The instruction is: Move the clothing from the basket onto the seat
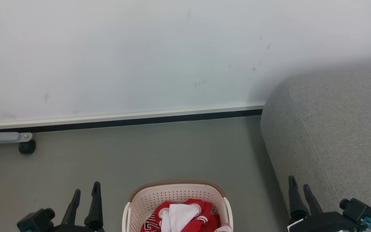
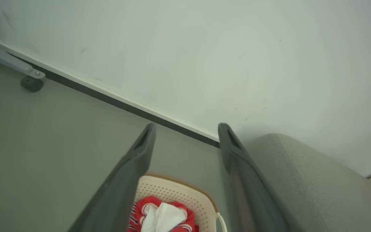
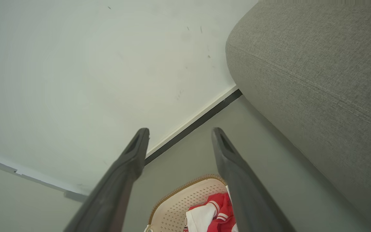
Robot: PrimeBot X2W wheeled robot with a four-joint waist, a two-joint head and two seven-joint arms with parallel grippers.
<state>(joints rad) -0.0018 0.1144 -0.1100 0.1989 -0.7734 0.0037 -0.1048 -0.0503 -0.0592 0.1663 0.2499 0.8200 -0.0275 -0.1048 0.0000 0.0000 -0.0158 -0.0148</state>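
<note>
Both wide-spread and empty, left tool (image 1: 86, 187) and right tool (image 1: 299, 182) flank the basket (image 1: 172, 194) of clothing (image 1: 206, 215), seat (image 1: 333, 129) alongside.

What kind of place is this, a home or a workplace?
Probably an indoor room staged like a living room: a grey sofa seat by a bare white wall, a laundry basket of red clothing on a plain floor, and a wheeled stand leg.
</note>
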